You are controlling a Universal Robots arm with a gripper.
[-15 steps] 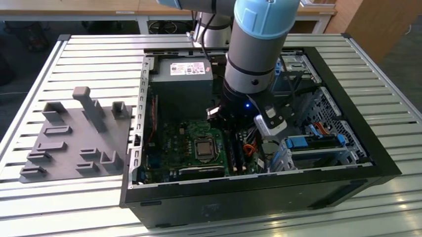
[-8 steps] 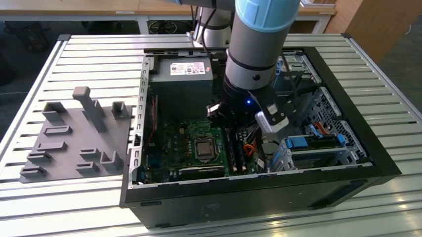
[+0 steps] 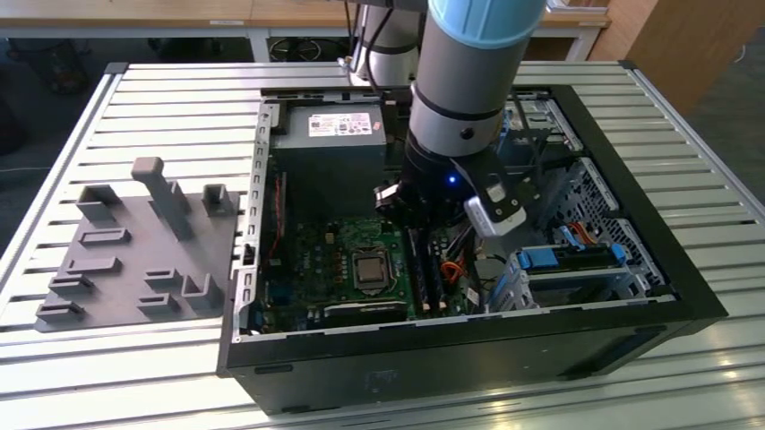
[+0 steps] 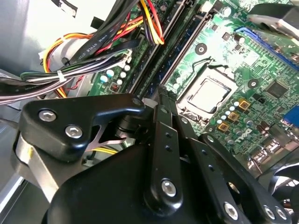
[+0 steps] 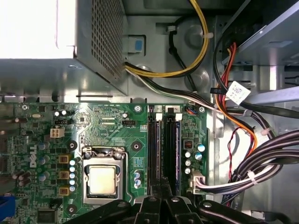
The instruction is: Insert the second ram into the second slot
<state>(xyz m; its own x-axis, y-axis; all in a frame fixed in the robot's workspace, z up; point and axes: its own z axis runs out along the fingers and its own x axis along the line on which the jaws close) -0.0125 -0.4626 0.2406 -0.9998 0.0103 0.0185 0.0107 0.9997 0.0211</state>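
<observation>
Where gripper [image 3: 421, 218] meets slots [image 5: 163, 144], ram contact hidden.

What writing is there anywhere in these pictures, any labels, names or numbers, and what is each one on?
White label on the power supply, exterior view: printed lines, too small to read.
White cable tag, first wrist view: dark marks, too blurred to read.
Motherboard, first wrist view: fine white lettering, too small to read, and a maker's mark, left unquoted.
Black cable sheath, second wrist view: printed text, partly legible as "STYLE".
No other text can be read.
</observation>
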